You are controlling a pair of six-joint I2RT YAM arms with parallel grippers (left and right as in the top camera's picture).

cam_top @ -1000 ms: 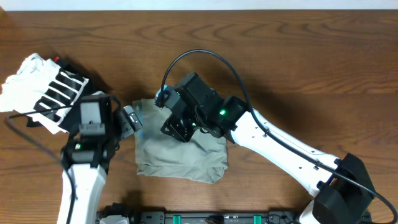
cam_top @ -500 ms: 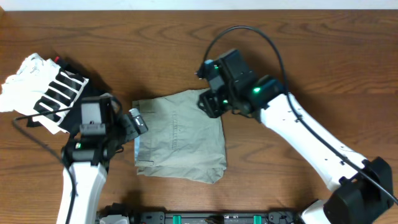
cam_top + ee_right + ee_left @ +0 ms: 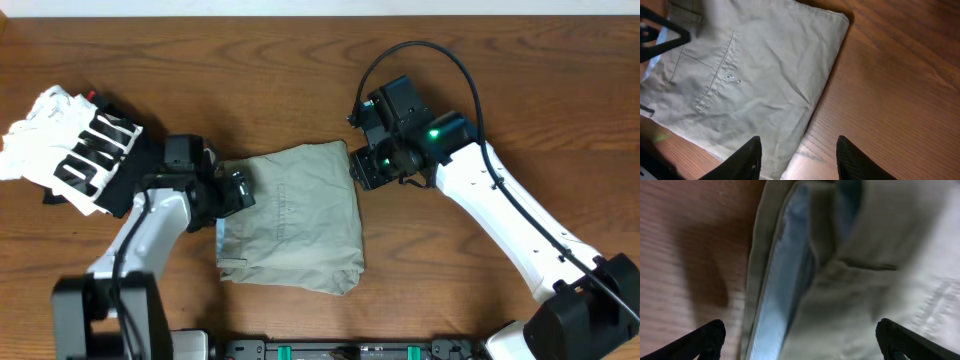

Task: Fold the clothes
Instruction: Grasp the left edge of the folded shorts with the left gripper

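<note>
- Khaki shorts [image 3: 295, 215] lie at the centre of the table [image 3: 500, 70], long axis twelve to six.
- Left gripper [image 3: 238, 190], spread and empty, is at their nine o'clock edge, the nearer one.
- Right gripper [image 3: 361, 169], spread and empty, hangs by the two o'clock corner.

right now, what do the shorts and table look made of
The shorts look like woven cotton-type cloth, matte khaki: stitched seams, pocket, soft wrinkles. The table looks like wood or wood-look laminate, slightly glossy: brown grain lines; which, unclear.
</note>
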